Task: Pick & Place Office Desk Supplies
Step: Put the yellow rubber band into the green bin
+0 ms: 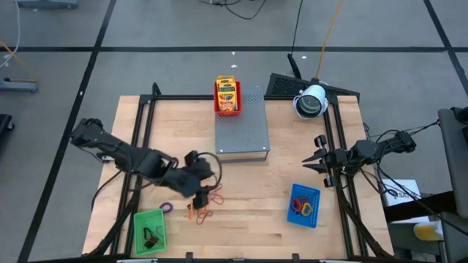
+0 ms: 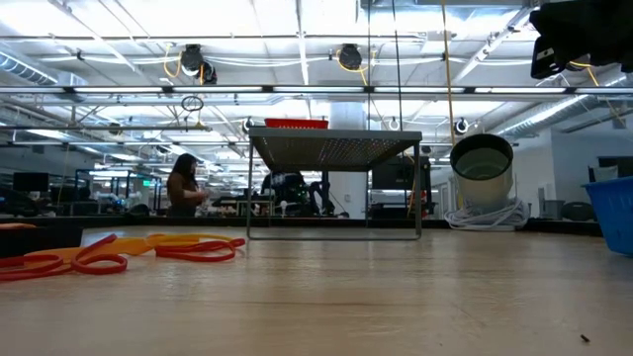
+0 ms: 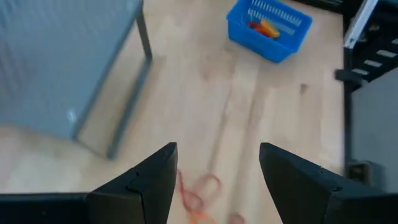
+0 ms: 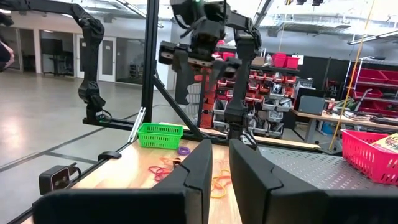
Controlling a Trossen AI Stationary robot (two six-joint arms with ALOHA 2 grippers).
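Hovering left claw (image 1: pixel 199 191) over rubber bands (image 1: pixel 202 212)

In the high view, the dark pieces in the green tray (image 1: pixel 149 231) at about 7 o'clock on the table are too small to identify. The loops in the blue tray (image 1: pixel 304 205) at 4 o'clock merge into one small tangle. The left gripper (image 1: pixel 199 191) covers part of the rubber bands (image 1: pixel 202 210) beneath it.

In the low view, the blue tray (image 2: pixel 613 213) is cut off by the edge at 3 o'clock. The person (image 2: pixel 184 186) in the room behind is too distant to make out.

In the left wrist view, the rubber bands (image 3: pixel 199 191) are blurred and cut off at 6 o'clock.

In the right wrist view, the red tray (image 4: pixel 372 151) is cut off at 3 o'clock.
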